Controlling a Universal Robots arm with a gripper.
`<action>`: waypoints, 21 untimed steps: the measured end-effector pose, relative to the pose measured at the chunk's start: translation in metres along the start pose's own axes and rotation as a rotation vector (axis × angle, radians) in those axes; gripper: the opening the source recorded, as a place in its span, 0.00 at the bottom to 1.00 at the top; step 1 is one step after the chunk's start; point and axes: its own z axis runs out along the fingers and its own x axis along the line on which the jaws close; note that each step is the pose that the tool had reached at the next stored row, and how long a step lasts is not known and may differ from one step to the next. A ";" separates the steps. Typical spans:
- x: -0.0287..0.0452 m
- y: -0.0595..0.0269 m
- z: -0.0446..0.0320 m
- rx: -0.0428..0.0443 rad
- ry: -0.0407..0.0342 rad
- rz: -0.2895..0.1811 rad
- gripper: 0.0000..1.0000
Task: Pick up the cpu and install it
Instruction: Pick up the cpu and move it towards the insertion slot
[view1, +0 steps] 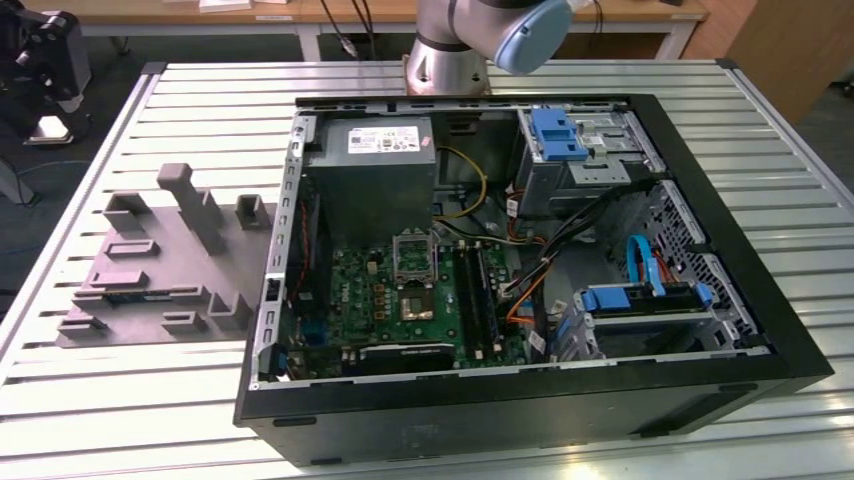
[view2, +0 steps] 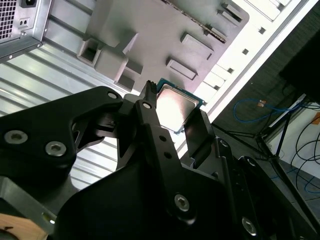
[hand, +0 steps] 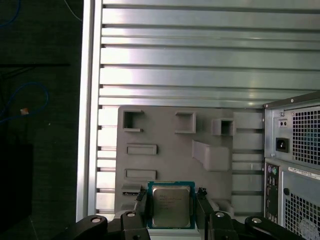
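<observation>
gripper (hand: 172, 196) | fingers clamped on cpu (hand: 171, 207) at two opposite edges | held above grey tray (hand: 165, 150) | tray along table (hand: 190, 60) edge, beside computer case (hand: 295, 150)

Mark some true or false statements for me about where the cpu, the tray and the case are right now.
1. The tool grips the cpu between its fingers. True.
2. The case lies open on the table. True.
3. The cpu sits inside the case. False: it is held in the tool, above the tray.
4. The tray is on the exterior view's right of the case. False: it is on the exterior view's left.
</observation>
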 end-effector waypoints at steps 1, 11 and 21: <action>-0.0002 0.0000 0.0000 0.0000 0.0000 0.000 0.47; -0.0039 0.0000 0.0000 0.0000 0.0000 0.000 0.47; -0.0062 0.0000 0.0001 -0.0001 -0.0001 0.000 0.47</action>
